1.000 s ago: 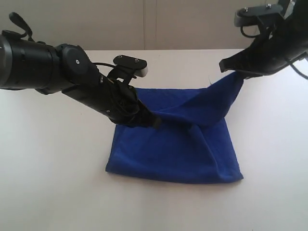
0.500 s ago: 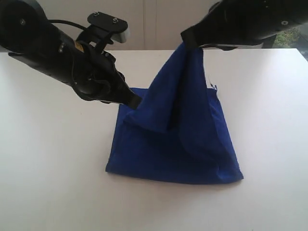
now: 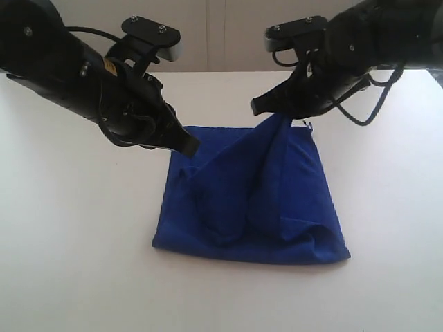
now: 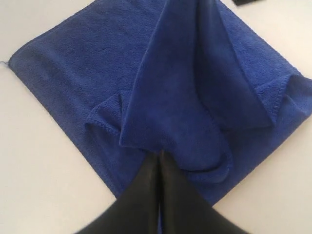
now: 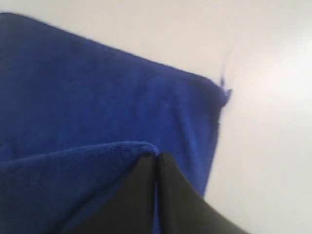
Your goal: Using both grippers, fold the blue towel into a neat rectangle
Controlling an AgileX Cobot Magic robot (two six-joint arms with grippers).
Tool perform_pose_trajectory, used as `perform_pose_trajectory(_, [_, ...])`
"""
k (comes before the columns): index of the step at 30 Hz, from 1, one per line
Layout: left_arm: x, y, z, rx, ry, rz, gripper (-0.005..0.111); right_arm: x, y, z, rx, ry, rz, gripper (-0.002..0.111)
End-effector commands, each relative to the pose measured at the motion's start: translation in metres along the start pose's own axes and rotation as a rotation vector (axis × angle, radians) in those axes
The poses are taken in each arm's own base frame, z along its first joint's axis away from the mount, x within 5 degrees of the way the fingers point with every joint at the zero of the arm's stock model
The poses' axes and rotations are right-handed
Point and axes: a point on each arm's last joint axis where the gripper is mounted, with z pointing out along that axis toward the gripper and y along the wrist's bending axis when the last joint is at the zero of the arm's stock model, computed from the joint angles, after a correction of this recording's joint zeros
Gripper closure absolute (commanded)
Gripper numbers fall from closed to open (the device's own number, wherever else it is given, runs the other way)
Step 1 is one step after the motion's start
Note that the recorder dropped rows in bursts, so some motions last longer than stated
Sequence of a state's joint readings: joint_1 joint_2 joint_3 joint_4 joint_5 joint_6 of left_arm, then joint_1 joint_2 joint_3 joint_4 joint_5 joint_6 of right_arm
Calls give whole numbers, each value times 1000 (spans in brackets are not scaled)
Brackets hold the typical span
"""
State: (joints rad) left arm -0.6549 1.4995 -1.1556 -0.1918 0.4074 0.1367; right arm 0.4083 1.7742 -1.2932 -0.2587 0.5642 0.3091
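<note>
The blue towel point(image 3: 291, 200) lies on the white table point(image 3: 69, 263) with its lower layer flat and its upper layer pulled up into a tent. My left gripper point(image 3: 192, 146) is shut on nothing and hovers near the towel's far left corner. In the left wrist view the left gripper point(image 4: 160, 155) has its jaws pressed together, with the blue towel point(image 4: 73, 63) below them. My right gripper point(image 3: 266, 111) is shut on the raised peak, low above the far edge. In the right wrist view the right gripper point(image 5: 157, 158) pinches a rolled fold of the blue towel point(image 5: 97, 97).
A small white tag point(image 3: 308, 126) sticks out at the towel's far right corner. Bare white tabletop surrounds the towel on all sides, and a pale wall point(image 3: 221, 34) runs behind the table.
The right gripper has swung in over the towel, then come down with its corner, so the tall peak has sunk low. The left gripper rose and drew back left, then held still.
</note>
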Motion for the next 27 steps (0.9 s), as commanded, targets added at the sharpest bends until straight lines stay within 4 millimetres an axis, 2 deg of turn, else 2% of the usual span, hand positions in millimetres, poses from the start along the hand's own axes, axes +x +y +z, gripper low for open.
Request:
perform_pose_trajectory(1, [5, -2, 2, 11, 21, -9, 107, -3, -38, 2, 96, -7, 103, 108])
perform_pose_trajectory(6, [14, -4, 23, 37, 111, 50, 107, 2, -56, 15, 129, 36, 130, 108])
perform_pose_trajectory(14, [20, -26, 56, 90, 137, 200, 107, 17, -55, 49, 130, 128, 117, 108])
perform_pose_trajectory(22, [22, -54, 86, 110, 87, 359, 107, 18, -54, 51, 128, 126, 116, 108])
perform_pose_trajectory(27, [27, -63, 108, 107, 65, 464, 107, 18, -54, 51, 128, 126, 116, 108])
